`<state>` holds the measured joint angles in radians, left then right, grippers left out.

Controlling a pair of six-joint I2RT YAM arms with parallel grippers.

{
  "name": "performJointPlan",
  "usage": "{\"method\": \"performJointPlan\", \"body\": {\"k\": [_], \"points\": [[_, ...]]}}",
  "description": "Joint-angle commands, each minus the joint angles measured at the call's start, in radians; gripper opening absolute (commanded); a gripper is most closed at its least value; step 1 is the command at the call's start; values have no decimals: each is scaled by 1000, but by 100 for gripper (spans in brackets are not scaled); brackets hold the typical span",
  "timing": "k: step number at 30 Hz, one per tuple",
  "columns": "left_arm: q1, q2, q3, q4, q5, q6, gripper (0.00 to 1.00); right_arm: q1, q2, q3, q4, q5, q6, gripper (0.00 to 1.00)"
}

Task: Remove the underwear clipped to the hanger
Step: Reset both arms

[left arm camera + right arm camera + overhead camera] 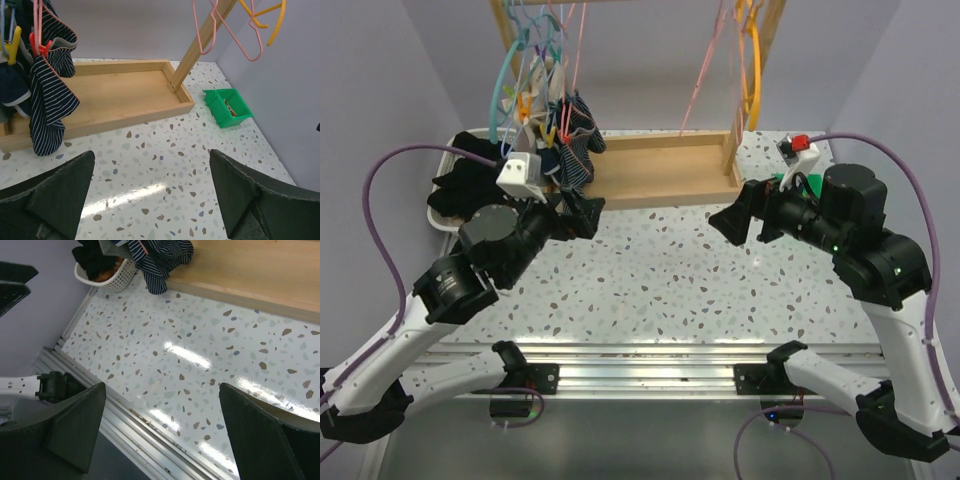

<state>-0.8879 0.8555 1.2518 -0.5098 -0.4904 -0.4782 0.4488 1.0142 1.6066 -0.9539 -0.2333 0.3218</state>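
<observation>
Plain black underwear [468,184] lies piled in a white basket [442,222] at the left; the pile also shows in the right wrist view [90,255]. Dark blue striped garments [576,145] hang clipped to hangers at the rack's left end, and show in the left wrist view [49,100]. I cannot tell whether any plain black piece hangs among them. My left gripper [586,213] is open and empty just below the striped garments, over the table [151,155]. My right gripper [740,224] is open and empty in front of the rack's right end [162,385].
The rack stands in a wooden tray [660,186] at the back. Empty pink [215,30] and orange [270,20] hangers hang at its right end. A green bin [227,107] sits right of the tray. Orange-brown cloth [107,275] lies in the basket.
</observation>
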Motion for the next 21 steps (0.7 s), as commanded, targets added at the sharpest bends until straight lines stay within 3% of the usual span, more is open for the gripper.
{"method": "performJointPlan", "body": {"k": [1, 9, 21], "points": [[1, 34, 15, 108, 44, 26, 100, -4, -29, -20, -35, -77, -23, 99], [3, 111, 49, 142, 49, 35, 100, -4, -179, -89, 0, -87, 29, 99], [3, 157, 29, 157, 127, 26, 100, -4, -276, -116, 64, -32, 74, 99]]}}
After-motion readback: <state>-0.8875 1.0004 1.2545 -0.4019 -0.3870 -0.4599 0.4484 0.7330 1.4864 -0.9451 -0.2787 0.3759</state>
